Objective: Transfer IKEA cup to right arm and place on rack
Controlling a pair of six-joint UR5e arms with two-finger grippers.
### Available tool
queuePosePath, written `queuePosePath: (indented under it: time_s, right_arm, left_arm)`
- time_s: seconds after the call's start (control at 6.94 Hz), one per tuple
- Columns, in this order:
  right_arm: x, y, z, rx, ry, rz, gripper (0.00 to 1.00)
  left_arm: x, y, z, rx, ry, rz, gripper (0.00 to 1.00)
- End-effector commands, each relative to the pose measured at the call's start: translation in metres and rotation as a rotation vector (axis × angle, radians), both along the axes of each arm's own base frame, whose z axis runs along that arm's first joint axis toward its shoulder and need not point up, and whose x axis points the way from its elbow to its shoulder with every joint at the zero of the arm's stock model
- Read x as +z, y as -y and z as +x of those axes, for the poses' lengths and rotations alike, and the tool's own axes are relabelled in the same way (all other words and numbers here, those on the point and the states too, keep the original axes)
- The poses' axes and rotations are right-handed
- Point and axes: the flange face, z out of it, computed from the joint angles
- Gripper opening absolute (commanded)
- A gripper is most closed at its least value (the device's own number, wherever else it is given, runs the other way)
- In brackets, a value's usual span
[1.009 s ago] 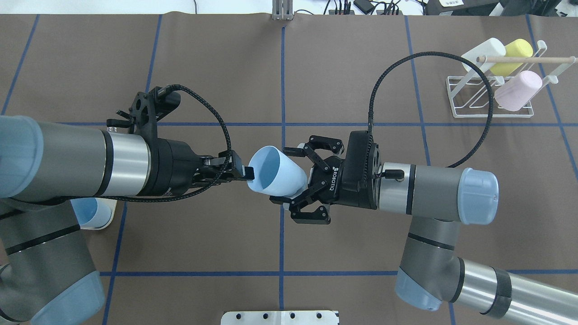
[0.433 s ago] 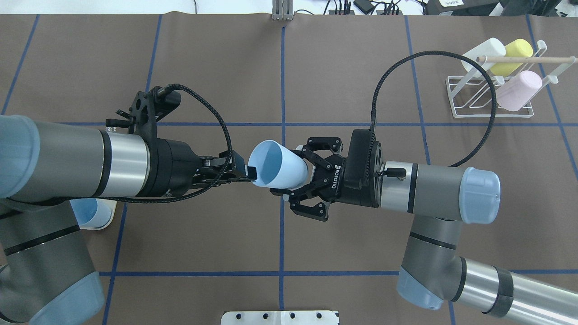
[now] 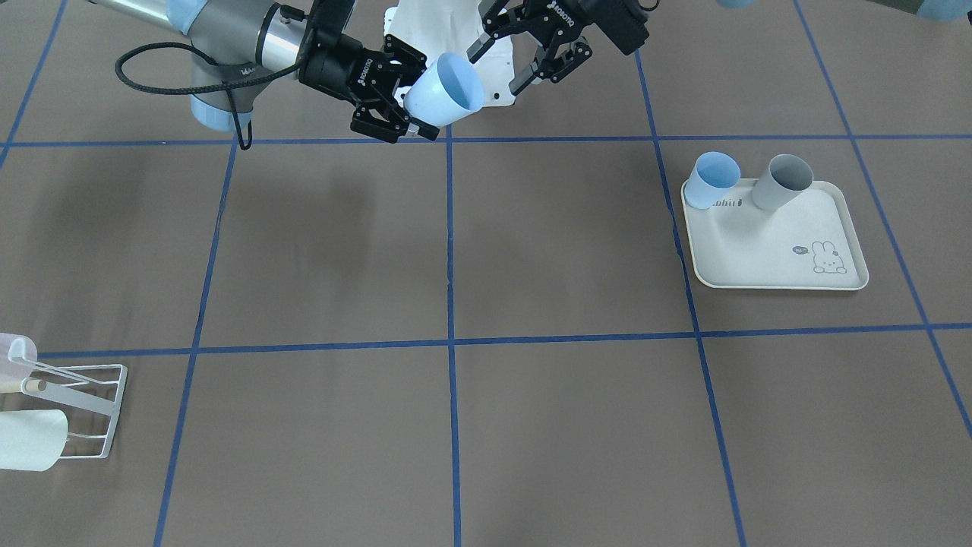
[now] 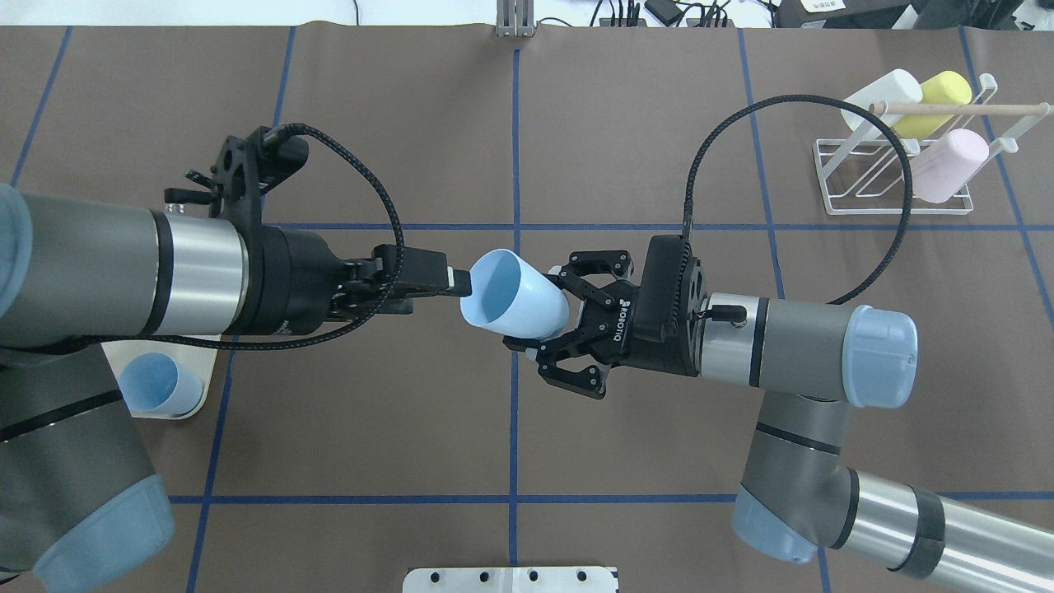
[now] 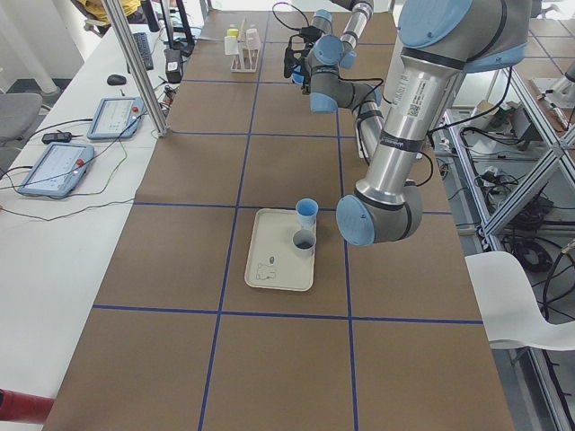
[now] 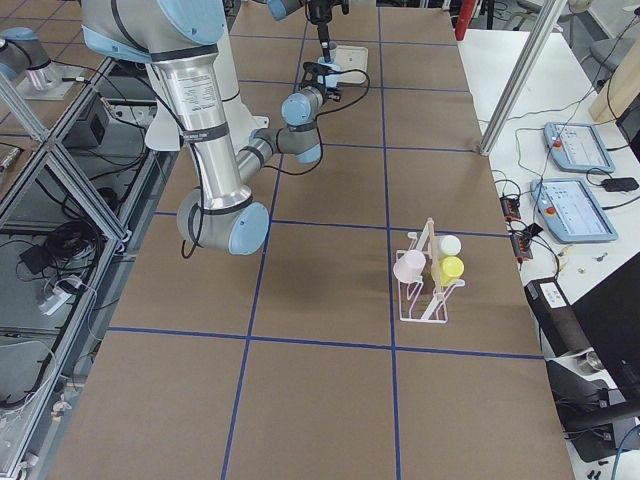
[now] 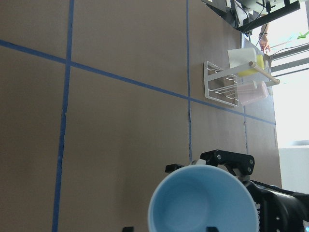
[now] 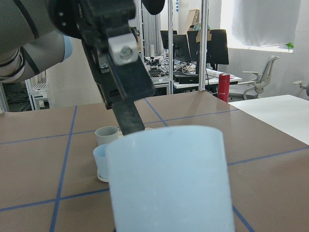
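The light blue IKEA cup [image 4: 515, 294] hangs on its side in mid-air over the table's middle, mouth toward my left arm. My right gripper [image 4: 541, 317] is shut on its base end; the front-facing view shows the same grip of right gripper [image 3: 418, 99] on cup [image 3: 444, 90]. My left gripper [image 4: 461, 284] is open at the rim, its fingers standing apart in the front-facing view [image 3: 495, 72]. In the left wrist view the cup's mouth [image 7: 203, 203] fills the lower frame. The white wire rack [image 4: 897, 202] stands far right.
The rack holds a white cup [image 4: 881, 92], a yellow cup [image 4: 939, 99] and a pink cup [image 4: 947, 165] under a wooden dowel. A cream rabbit tray [image 3: 774, 258] on my left carries another blue cup [image 3: 711, 178] and a grey cup [image 3: 782, 182].
My right gripper closed on the cup's base. My left gripper let go of the rim, opened and shifted toward the table's far side. The cup moved slightly right.
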Motion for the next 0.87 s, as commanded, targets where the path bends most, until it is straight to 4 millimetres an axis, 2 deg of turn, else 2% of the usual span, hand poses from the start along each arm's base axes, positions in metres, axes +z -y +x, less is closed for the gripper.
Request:
queuePosePath:
  time_s: [0.0,0.14,0.29,0.43,0.72]
  right_arm:
    - [0.026,0.026,0.018,0.106,-0.076,-0.052,0.0]
    - [0.026,0.05,0.028,0.146,-0.171,-0.089,0.0]
    - [0.025,0.069,0.042,0.183,-0.265,-0.107,0.0]
    - [0.023,0.088,0.061,0.244,-0.383,-0.089,0.0]
    - [0.031,0.135,0.1,0.354,-0.671,0.022,0.0]
  left_arm:
    - [0.025,0.024,-0.034,-0.023,0.171,0.05,1.0]
    - [0.044,0.017,-0.058,-0.017,0.278,0.114,1.0]
    - [0.072,0.016,-0.09,-0.033,0.363,0.172,1.0]
    - [0.109,0.018,-0.127,-0.047,0.466,0.242,1.0]
    - [0.165,0.026,-0.186,-0.03,0.623,0.36,1.0]
